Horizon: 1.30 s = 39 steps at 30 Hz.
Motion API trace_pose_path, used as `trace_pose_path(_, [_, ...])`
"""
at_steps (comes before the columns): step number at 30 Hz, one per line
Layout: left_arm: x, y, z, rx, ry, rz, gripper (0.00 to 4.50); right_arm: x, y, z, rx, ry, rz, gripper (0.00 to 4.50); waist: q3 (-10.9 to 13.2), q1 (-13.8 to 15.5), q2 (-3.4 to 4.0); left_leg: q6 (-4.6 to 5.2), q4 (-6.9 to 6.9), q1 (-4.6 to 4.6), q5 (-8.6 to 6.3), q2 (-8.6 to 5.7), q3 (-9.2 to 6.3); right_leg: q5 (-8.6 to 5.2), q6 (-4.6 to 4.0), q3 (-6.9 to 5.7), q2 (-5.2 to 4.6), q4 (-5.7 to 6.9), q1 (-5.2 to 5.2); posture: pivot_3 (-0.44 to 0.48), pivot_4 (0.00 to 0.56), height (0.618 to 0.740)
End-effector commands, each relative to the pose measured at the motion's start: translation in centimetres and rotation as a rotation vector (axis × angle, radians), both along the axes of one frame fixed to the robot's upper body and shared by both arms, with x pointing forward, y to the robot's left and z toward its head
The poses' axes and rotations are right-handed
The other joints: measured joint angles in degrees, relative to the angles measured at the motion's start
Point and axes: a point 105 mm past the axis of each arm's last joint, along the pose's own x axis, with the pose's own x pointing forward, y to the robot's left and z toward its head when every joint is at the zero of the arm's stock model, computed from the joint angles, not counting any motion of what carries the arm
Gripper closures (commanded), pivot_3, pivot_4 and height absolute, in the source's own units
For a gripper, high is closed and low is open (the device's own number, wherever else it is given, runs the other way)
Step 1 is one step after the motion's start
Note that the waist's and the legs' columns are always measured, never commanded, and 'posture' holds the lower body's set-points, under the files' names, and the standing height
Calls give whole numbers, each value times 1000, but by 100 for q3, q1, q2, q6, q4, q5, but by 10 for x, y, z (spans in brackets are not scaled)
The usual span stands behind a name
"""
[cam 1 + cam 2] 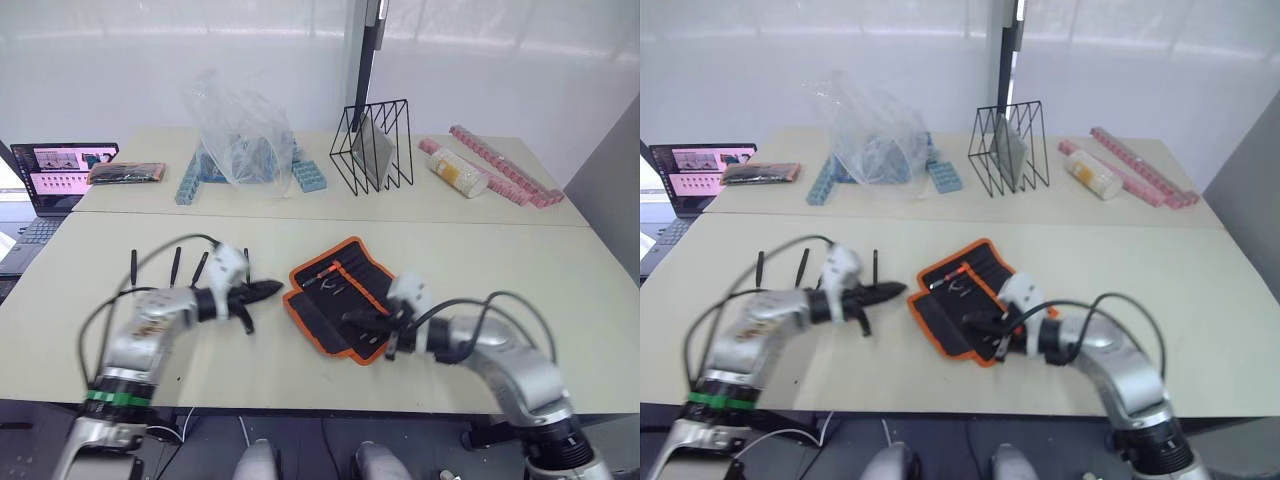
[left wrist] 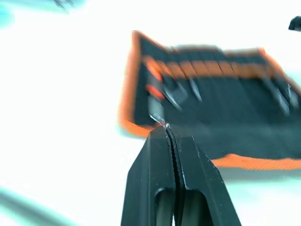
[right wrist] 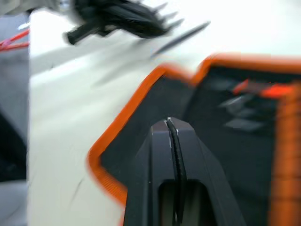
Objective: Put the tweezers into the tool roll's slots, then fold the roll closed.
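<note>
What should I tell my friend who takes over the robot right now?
Left pincer: shut, empty, just left of the tool roll.
Right pincer: shut, empty, over the roll's near part.
The roll lies open on the table.
Done: a pair of tweezers looks tucked in the slots.
Left: at least four tweezers lie on the table left of the roll. Put the remaining tweezers in, then fold the roll closed.
</note>
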Motion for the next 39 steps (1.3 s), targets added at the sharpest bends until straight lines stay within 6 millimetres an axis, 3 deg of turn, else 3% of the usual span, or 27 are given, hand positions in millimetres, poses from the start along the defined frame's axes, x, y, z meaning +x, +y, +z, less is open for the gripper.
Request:
trace_pose_path(1, [-15,50,5,-5,-7,155,3882,7,-33,14,15,-66,-134,4241,0,-1,0,1,-5,0,0,-1,1,0,0,0,-2,-3,-1,0,150,684])
trace_pose_path(6, [-58,152,-15,83,49,512,2290,17,-108,-2,-8,-85,-435,2625,9,-3,-14,1,-43,1,0,-5,9,0,-1,2,-10,-26,-12,0,150,684])
trace_pose_path(10, [-98,209,-14,100,64,733,975,8,-168,-30,-63,-83,-656,1271,18,37,-29,0,-47,5,0,-6,17,-1,-3,0,-18,-32,-10,0,150,684])
trace_pose_path(13, [-117,227,-14,105,64,810,33,-1,-188,-40,-61,-88,-717,321,20,52,-30,-1,-46,15,1,-6,28,-4,-4,1,-22,-34,-4,0,150,684])
trace_pose_path(14, [-125,231,-17,104,71,833,0,-6,-197,-45,-61,-84,-747,32,20,48,-29,-2,-46,15,2,-4,34,-7,-6,2,-22,-35,-5,0,150,684])
trace_pose_path(20, [-152,237,-27,64,89,907,0,-24,-224,-60,-69,-83,-863,32,20,-28,-30,-7,-52,28,4,6,48,-21,-12,8,-18,-33,-4,0,150,684])
trace_pose_path(25, [-153,235,-34,60,109,900,0,-18,-215,-62,-44,-88,-850,32,21,-43,-31,-7,-54,43,4,10,52,-22,-15,12,-12,-29,1,0,150,684])
trace_pose_path(29, [-143,229,-38,26,104,908,0,-6,-192,-45,2,-112,-765,32,21,-48,-29,-7,-59,47,4,10,59,-22,-15,18,-13,-29,2,0,150,684])
trace_pose_path(31, [-137,224,-40,8,102,927,0,2,-171,-32,17,-120,-683,32,21,-50,-28,-7,-59,48,4,10,60,-22,-15,19,-14,-28,2,0,150,684])
trace_pose_path(34, [-124,216,-41,-29,74,980,0,13,-125,-14,33,-123,-474,32,21,-59,-30,-7,-59,48,4,12,59,-21,-15,20,-13,-26,2,0,150,684])
trace_pose_path(39, [-96,201,-43,-79,83,1037,0,14,-67,7,23,-109,-155,32,19,-18,-37,-7,-58,47,4,8,52,-21,-15,18,-13,-14,2,0,150,684])
